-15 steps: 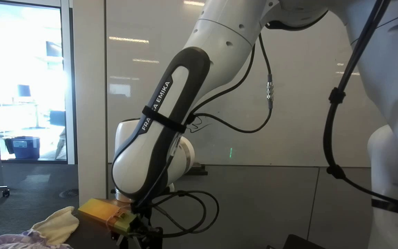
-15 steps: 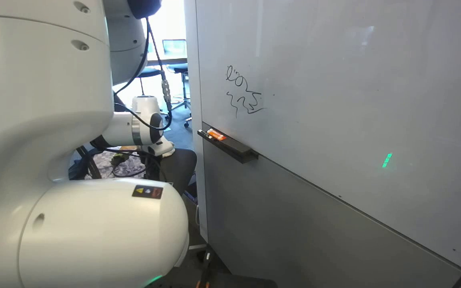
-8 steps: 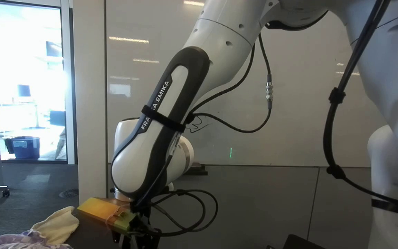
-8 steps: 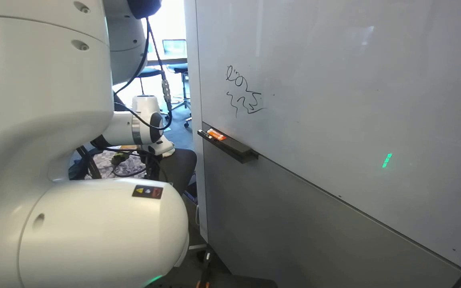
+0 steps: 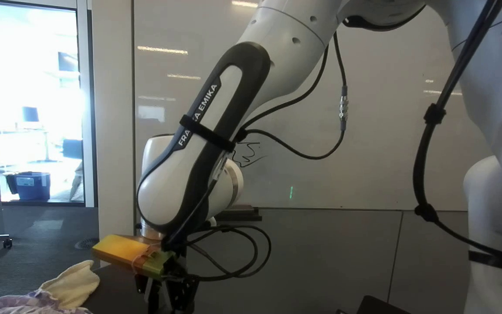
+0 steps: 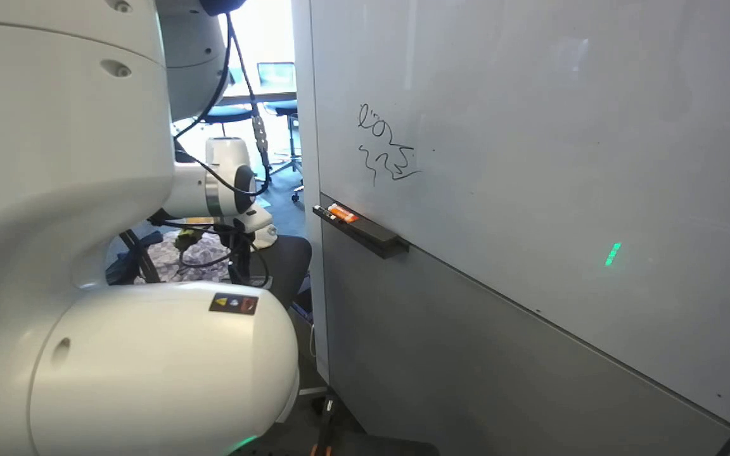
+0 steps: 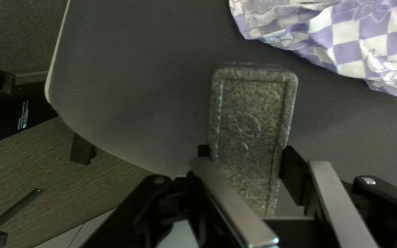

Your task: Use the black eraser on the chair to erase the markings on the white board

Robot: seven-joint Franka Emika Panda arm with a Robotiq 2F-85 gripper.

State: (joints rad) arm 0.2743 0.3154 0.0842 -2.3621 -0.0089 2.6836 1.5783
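Note:
The black eraser (image 7: 253, 117), a worn dark block, sits lengthwise between the two fingers of my gripper (image 7: 245, 155) in the wrist view, and both pads press against its sides. Beneath it is the dark seat of the chair (image 7: 122, 86); any gap between them is hard to judge. In an exterior view the gripper (image 5: 168, 298) points down over the chair (image 5: 113, 288), its tips cut off by the frame's bottom edge. The markings (image 6: 401, 150) are a thin black scribble on the white board (image 6: 530, 139); the arm partly covers them in an exterior view (image 5: 247, 157).
A purple-and-white checkered cloth (image 7: 343, 41) lies on the seat close to the eraser. Below the scribble, a black tray (image 6: 377, 237) sticks out from the board with an orange marker (image 6: 343, 213) on it. Loose cable loops (image 5: 257, 257) hang beside the wrist.
My gripper's fingers have come together on the eraser. Since then the arm has risen a little, uncovering more of the scribble in an exterior view.

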